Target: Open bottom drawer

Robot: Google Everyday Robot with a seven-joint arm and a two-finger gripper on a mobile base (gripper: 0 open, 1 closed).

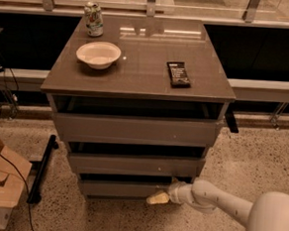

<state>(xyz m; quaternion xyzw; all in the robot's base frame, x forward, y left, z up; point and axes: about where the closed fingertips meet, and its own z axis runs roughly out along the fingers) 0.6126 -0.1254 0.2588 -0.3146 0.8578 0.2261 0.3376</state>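
Cabinet [137, 72]: could be dragged over the floor [255, 160] if the pull is resisted.
Bottom drawer [119, 189]: lowest tier, handleless; its edge could be slipped off.
Gripper [157, 198]: held at that drawer's right front, near the floor; fully open.

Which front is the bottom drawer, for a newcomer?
Find the grey cabinet with three stacked fronts. The bottom drawer is the lowest, just above the floor, with the gripper near its right end; it looks narrowest, lacking the pale dot on the middle front.
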